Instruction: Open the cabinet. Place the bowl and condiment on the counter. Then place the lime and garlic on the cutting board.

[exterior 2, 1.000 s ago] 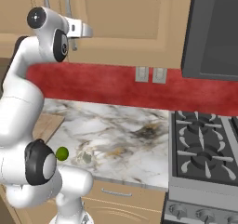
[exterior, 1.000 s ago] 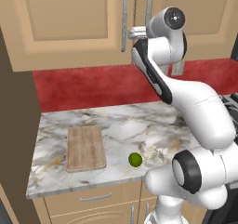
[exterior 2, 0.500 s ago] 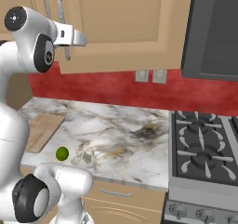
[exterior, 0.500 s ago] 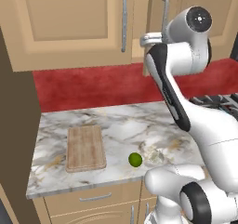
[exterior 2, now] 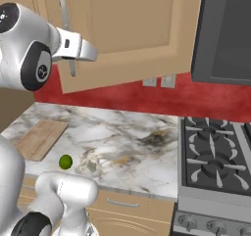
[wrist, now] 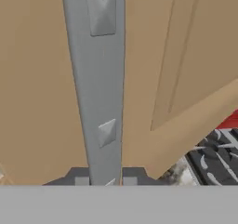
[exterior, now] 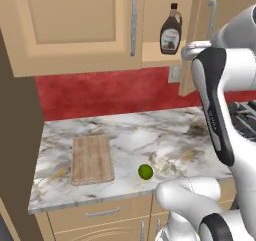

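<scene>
In the left base view, right-hand cabinet (exterior: 200,40) door swung partly open, condiment (exterior: 171,30) bottle upright on the shelf inside; cutting board (exterior: 91,159) flat on the marble bench (exterior: 125,135), lime (exterior: 145,172) just right of it, pale garlic (exterior: 167,168) close beside the lime. From the right base view, fingers (exterior 2: 73,51) closed around the door's silver handle (exterior 2: 67,39). Through the hand view, handle bar clamped between the dark tips, stove grates (wrist: 216,153) below.

The marble counter (exterior: 125,130) carries cutting board (exterior: 91,159), lime (exterior: 145,172) and garlic (exterior: 167,168).
</scene>
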You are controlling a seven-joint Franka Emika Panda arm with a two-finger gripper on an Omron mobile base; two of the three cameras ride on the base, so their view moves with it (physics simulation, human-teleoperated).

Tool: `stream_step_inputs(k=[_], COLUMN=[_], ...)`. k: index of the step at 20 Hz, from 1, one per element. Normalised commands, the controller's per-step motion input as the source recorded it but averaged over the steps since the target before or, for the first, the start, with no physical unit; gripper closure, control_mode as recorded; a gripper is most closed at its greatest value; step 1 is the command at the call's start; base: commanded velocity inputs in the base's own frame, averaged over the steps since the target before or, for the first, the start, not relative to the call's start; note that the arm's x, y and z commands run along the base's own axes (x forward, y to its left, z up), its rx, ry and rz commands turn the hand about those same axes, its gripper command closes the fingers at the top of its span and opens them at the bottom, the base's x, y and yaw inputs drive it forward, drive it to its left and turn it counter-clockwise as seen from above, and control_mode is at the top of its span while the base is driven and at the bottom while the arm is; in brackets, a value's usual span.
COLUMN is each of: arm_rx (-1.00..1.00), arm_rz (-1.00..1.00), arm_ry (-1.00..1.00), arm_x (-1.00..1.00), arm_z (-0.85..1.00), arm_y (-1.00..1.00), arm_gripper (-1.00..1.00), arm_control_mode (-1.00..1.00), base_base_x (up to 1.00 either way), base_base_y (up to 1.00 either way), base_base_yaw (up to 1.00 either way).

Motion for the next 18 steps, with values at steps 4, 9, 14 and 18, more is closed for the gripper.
stream_step_inputs(k=[4, 9, 14, 18], arm_rx=[0.0, -0.1, -0.52, -0.45], arm_rz=[-0.01, 0.0, 0.07, 0.0], arm_ry=[-0.01, -0.2, 0.0, 0.36], arm_x=[-1.0, -1.0, -0.81, 0.24], arm_z=[-0.19, -0.02, 0.1, 0.12], arm_y=[-0.62, 0.34, 1.0, 1.0], arm_gripper=[-1.0, -1.0, -1.0, -1.0], arm_control_mode=[-1.0, -1.0, -1.0, -1.0], base_base_x=[0.0, 0.0, 0.0, 0.0], base_base_y=[0.0, 0.0, 0.0, 0.0], base_base_yaw=[0.0, 0.0, 0.0, 0.0])
